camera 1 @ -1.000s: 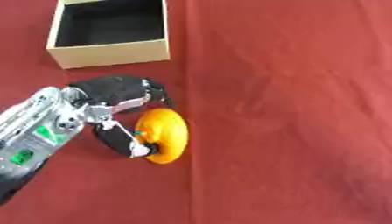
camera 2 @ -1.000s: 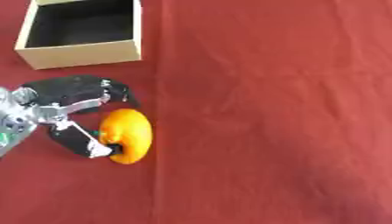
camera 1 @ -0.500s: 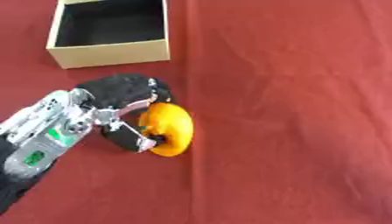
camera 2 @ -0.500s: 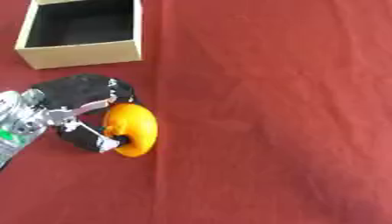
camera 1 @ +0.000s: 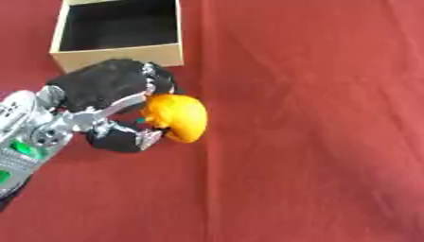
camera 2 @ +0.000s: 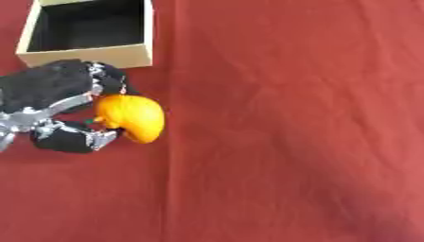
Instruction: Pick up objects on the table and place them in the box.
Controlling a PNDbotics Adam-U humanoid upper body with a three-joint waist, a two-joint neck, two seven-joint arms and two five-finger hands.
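An orange, rounded fruit-like object (camera 1: pixel 178 117) with a small green spot is held at mid-left, between the fingers and thumb of my left hand (camera 1: pixel 108 92). The black hand is curled round it, fingers above and thumb (camera 1: pixel 124 140) below. The arm comes in from the lower left. An open cardboard box (camera 1: pixel 120 53) with a dark inside stands at the upper left, just beyond the hand. I see nothing in the box. My right hand shows in neither view.
A red cloth (camera 1: pixel 314 132) covers the whole table, with a fold line running down the middle. No other loose objects show on it.
My left hand has carried the orange object up the picture, toward the box. It now sits just below the box's near wall.
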